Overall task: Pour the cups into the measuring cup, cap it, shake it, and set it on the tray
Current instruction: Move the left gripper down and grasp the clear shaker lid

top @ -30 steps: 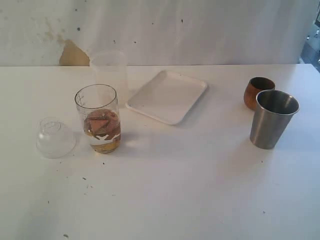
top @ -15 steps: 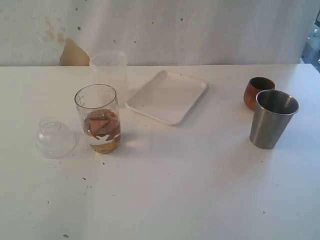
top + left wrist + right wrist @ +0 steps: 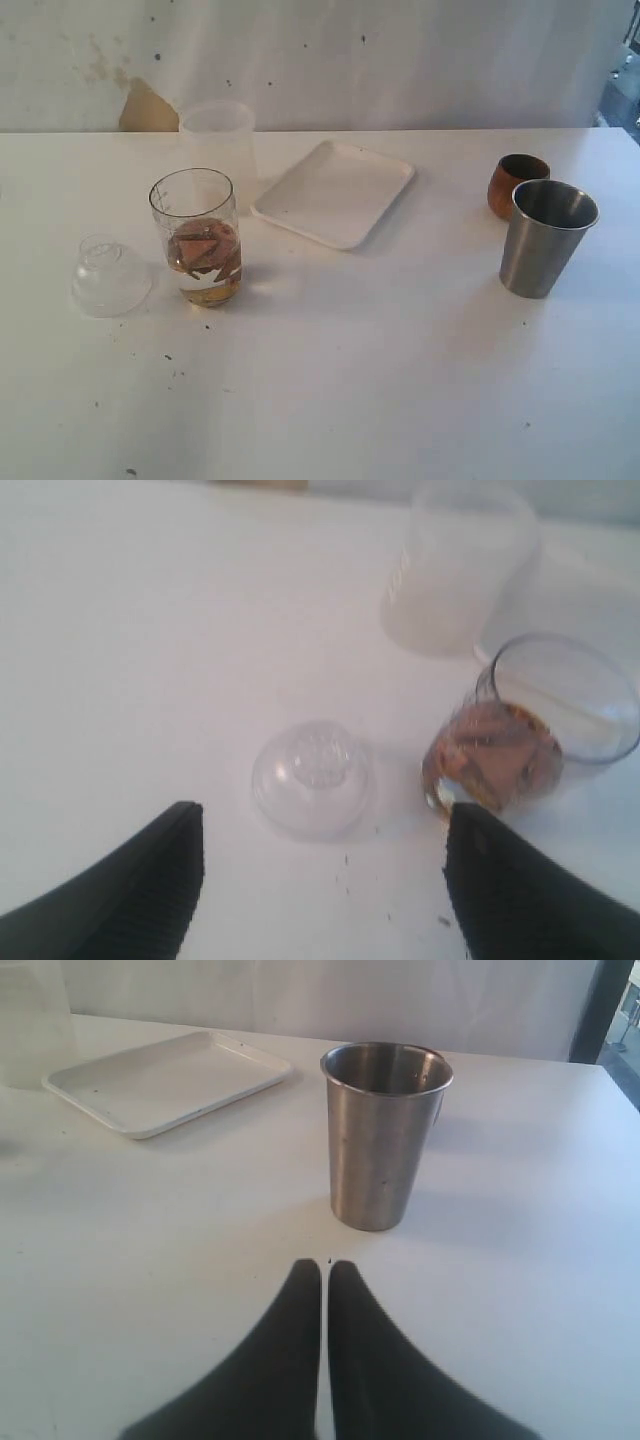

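The left hand [image 3: 325, 825] gapes wide and holds nothing; the cap [image 3: 312, 780] sits on the desk [image 3: 150, 660] just beyond its tips, dome and knob up. Near the cap stands the measuring cup [image 3: 540, 730], upright with its mouth open, holding brownish liquid and pieces too blurred to name. The right hand [image 3: 324, 1268] is pressed closed and empty, the steel tumbler [image 3: 385, 1135] upright just ahead of it, partly hiding the wooden cup [image 3: 517, 184] behind

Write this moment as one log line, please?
left gripper open, facing cap | right gripper shut, facing steel tumbler | measuring cup part-full, uncapped
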`<action>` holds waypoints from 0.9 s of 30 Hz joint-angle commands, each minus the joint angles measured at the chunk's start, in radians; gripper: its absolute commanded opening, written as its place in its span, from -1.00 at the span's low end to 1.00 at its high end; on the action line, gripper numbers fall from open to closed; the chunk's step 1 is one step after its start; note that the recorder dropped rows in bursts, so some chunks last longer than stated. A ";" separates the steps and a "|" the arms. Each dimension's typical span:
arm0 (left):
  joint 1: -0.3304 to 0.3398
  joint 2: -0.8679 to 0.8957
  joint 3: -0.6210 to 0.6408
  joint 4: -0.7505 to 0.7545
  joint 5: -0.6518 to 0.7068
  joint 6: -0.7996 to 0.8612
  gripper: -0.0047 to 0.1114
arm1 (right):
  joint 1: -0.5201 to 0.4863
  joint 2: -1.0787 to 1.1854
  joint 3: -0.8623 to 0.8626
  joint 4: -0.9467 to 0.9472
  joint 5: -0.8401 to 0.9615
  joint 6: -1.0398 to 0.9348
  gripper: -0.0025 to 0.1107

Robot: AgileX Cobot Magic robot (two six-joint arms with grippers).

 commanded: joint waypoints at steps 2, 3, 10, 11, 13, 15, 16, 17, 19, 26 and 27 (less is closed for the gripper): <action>-0.007 0.222 -0.005 -0.168 0.036 0.215 0.14 | -0.003 -0.005 0.002 0.002 -0.007 0.004 -0.91; -0.007 0.261 -0.005 -0.193 0.028 0.250 0.16 | -0.003 -0.005 0.002 0.002 -0.007 0.004 -0.91; -0.009 0.438 -0.061 -0.253 -0.040 0.374 0.26 | -0.003 -0.005 0.002 0.002 -0.007 0.004 -0.91; -0.016 0.454 -0.077 -0.266 -0.044 0.397 0.26 | -0.003 -0.005 0.002 0.002 -0.007 0.004 -0.91; -0.035 0.482 -0.107 -0.268 -0.048 0.414 0.26 | -0.003 -0.005 0.002 0.002 -0.007 0.004 -0.91; -0.064 0.508 -0.133 -0.266 -0.070 0.432 0.26 | -0.003 -0.005 0.002 0.002 -0.007 0.004 -0.91; -0.074 0.520 -0.140 -0.264 -0.086 0.434 0.26 | -0.003 -0.005 0.002 0.002 -0.007 0.004 -0.91; -0.086 0.534 -0.148 -0.259 -0.109 0.434 0.26 | -0.003 -0.005 0.002 0.002 -0.007 0.004 -0.91; -0.096 0.559 -0.158 -0.256 -0.148 0.429 0.26 | -0.003 -0.005 0.002 0.002 -0.007 0.004 -0.91; -0.096 0.635 -0.165 -0.256 -0.218 0.420 0.26 | -0.003 -0.005 0.002 0.002 -0.007 0.004 -0.91; -0.096 0.646 -0.165 -0.256 -0.219 0.433 0.26 | -0.003 -0.005 0.002 0.002 -0.007 0.004 -0.91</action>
